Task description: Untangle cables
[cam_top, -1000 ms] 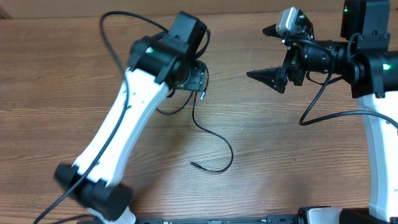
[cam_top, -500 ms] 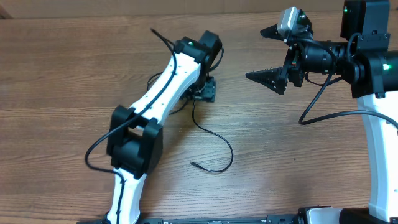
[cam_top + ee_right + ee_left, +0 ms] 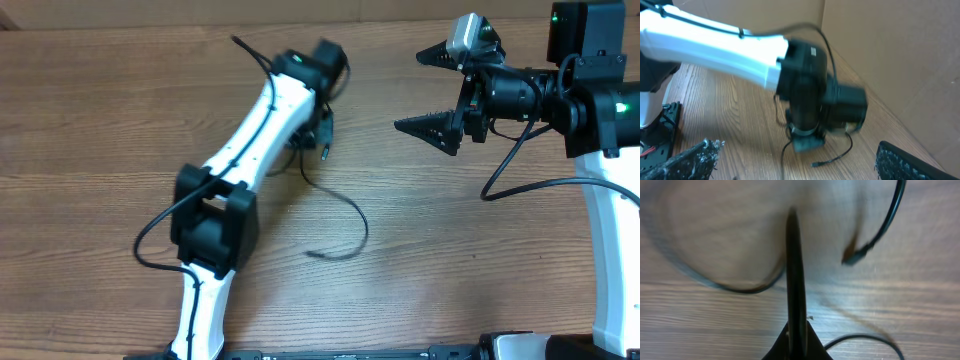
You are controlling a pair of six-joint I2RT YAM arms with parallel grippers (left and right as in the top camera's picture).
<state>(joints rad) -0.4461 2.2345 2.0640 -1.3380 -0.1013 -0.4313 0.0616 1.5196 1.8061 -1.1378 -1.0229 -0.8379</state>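
Observation:
Thin black cables [image 3: 350,205] lie mid-table; one curves down to a free plug end [image 3: 310,255]. My left gripper [image 3: 318,138] points down over the tangle's upper part. In the left wrist view its fingers [image 3: 791,212] are pressed together, and a blurred cable loop [image 3: 715,282] runs into them. Another cable end with a plug [image 3: 855,257] hangs to the right, and a third strand [image 3: 865,339] curves below. My right gripper [image 3: 410,88] hovers open, well right of the cables and holding nothing. It looks across at the left gripper and a plug end [image 3: 815,163].
The left arm [image 3: 250,140] stretches diagonally from the front edge to the tangle, its own thick cable [image 3: 150,240] looping beside it. The right arm's base [image 3: 610,200] stands at the right edge. A cardboard wall [image 3: 900,50] rises behind the table.
The left gripper has closed over the tangle. The arm's wrist came down lower, and the long cable's curve and free end drew a little towards it. The right arm stayed still.

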